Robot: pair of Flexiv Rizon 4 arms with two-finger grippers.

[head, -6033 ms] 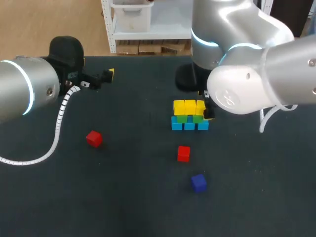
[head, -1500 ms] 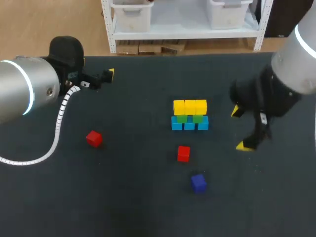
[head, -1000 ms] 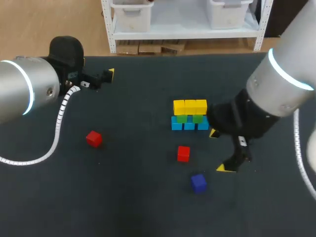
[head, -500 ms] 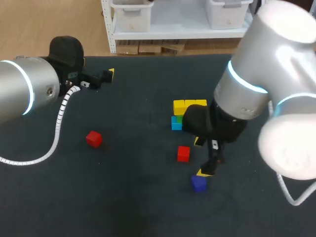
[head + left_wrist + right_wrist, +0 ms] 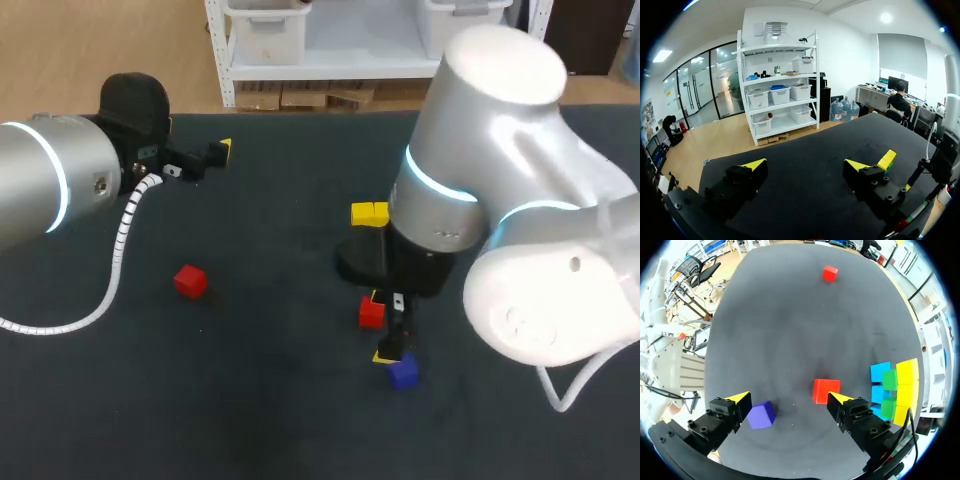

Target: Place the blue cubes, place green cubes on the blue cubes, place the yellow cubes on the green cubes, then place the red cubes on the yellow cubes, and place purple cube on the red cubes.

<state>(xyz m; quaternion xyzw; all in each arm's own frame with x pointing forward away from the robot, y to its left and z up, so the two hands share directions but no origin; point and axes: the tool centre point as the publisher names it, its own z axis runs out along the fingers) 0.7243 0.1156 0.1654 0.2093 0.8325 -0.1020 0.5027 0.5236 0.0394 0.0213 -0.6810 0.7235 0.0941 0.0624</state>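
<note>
The stack has blue cubes (image 5: pixel 880 372) at the bottom, green cubes (image 5: pixel 889 379) on them and yellow cubes (image 5: pixel 905 372) on top. In the head view my right arm hides all of it but two yellow cubes (image 5: pixel 369 213). My right gripper (image 5: pixel 381 326) (image 5: pixel 789 399) hangs open above the table. A red cube (image 5: pixel 371 314) (image 5: pixel 826 390) lies by one finger and the purple cube (image 5: pixel 403 372) (image 5: pixel 761 415) by the other. A second red cube (image 5: pixel 190 281) (image 5: pixel 829 273) lies far to the left. My left gripper (image 5: pixel 215 153) (image 5: pixel 805 165) stands open and empty at the back left.
The dark table top (image 5: pixel 270 400) is bare between the left red cube and the stack. The right arm's bulky elbow (image 5: pixel 520 290) hangs over the table's right half. A white coiled cable (image 5: pixel 120 240) trails from the left arm.
My right arm has swung from the right side in over the near red cube and the purple cube, and now covers most of the stack. The left arm and all cubes have stayed put.
</note>
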